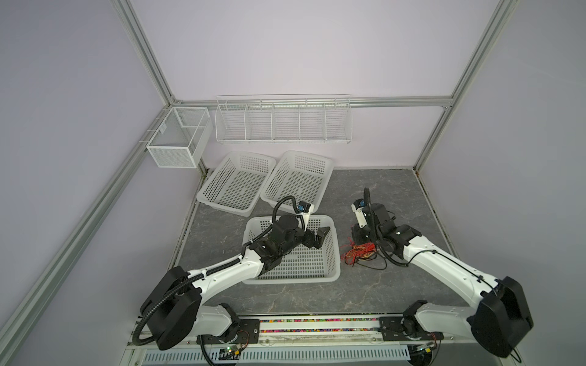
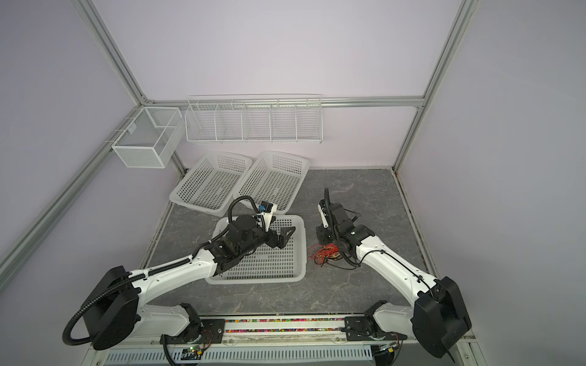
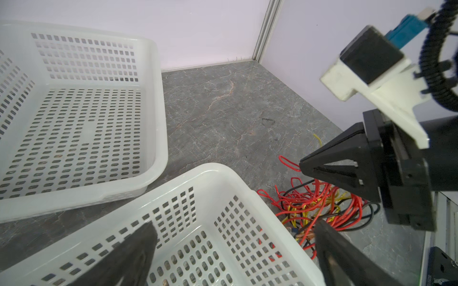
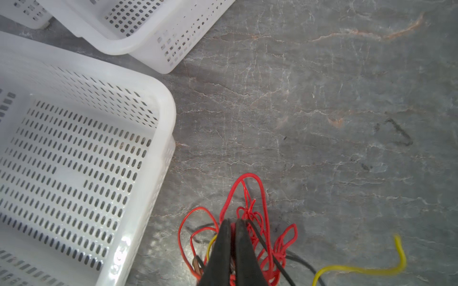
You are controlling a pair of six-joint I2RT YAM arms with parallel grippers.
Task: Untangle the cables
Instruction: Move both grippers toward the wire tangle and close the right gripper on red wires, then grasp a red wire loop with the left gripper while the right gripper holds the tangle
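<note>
Right jaws pinch cables (image 1: 360,253), tangle bunched in a heap beside basket (image 1: 291,279)

We count three white baskets (image 1: 236,185) on the counter (image 1: 364,294) — two far, one near — two wire racks (image 1: 282,126) up on the walls, two robot arms (image 1: 222,269), and one tangle of red, yellow and black cables (image 1: 360,253).

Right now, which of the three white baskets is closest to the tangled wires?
The front basket, standing alone nearest the robot. The cables lie just right of it; the two back baskets sit farther off by the wall.
</note>
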